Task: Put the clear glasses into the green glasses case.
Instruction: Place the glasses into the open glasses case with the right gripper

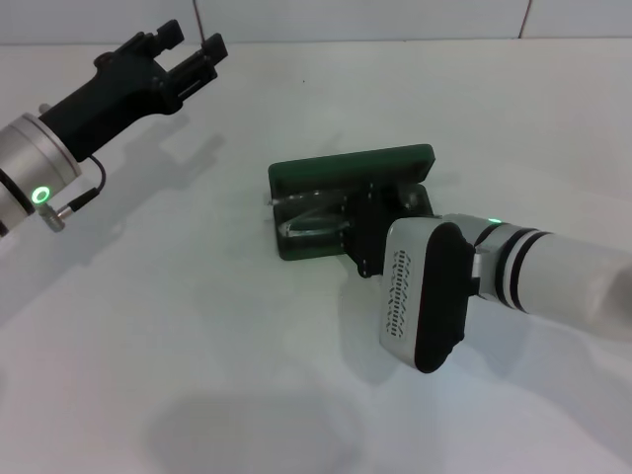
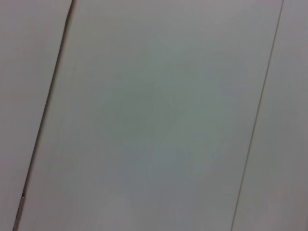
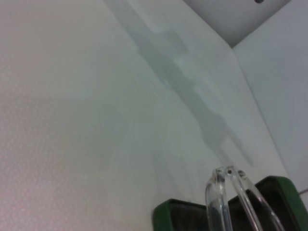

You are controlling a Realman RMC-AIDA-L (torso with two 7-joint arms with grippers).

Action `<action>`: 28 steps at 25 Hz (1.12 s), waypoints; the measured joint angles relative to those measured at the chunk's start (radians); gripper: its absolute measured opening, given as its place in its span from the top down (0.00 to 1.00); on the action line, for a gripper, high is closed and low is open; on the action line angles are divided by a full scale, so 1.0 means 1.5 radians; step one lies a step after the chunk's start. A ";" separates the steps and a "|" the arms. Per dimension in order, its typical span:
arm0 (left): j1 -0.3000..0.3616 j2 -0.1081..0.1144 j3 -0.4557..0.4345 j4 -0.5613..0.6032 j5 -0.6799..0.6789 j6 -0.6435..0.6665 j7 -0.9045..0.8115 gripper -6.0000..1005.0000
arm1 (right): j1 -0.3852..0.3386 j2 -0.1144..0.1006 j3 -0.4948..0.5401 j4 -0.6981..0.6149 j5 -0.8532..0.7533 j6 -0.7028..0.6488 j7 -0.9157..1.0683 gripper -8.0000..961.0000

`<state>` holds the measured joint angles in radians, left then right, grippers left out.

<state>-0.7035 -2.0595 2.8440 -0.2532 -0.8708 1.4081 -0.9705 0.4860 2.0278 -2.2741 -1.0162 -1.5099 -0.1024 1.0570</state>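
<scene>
Right gripper (image 1: pixel 367 222) is lowered over the open green glasses case (image 1: pixel 346 170) at the middle of the white table (image 1: pixel 197 346); whether its fingers are parted cannot be told. Clear glasses (image 1: pixel 314 221) are seen held in this gripper at the case's tray, their folded arms (image 3: pixel 231 197) rising above the rim. Left gripper (image 1: pixel 196 51) is held raised at the far left, fingers apart, nothing gripped.

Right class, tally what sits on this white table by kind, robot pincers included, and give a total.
Dark green oblong hard glasses case, lid open: 1
Transparent colourless plastic glasses, held in the right pincer at the case: 1
Black robot pincers, left pincer raised at the far left, right pincer at the case: 2
Total: 4
</scene>
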 joint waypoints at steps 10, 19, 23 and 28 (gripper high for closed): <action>0.004 0.000 0.000 -0.004 0.000 -0.001 -0.001 0.29 | -0.048 0.000 -0.015 -0.048 -0.011 0.073 -0.007 0.81; -0.002 0.000 0.000 0.000 0.003 -0.016 -0.001 0.29 | -0.061 0.000 -0.033 -0.055 -0.005 0.100 -0.028 0.74; -0.002 0.001 0.000 0.000 0.003 -0.016 -0.003 0.29 | -0.061 -0.001 -0.033 -0.058 -0.004 0.073 -0.028 0.74; 0.007 0.003 0.000 -0.003 0.004 -0.016 -0.006 0.29 | -0.066 -0.007 -0.024 -0.080 -0.005 0.018 -0.028 0.73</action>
<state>-0.6933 -2.0544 2.8440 -0.2583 -0.8655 1.3835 -0.9802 0.3875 2.0174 -2.3102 -1.1361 -1.5170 -0.0760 1.0151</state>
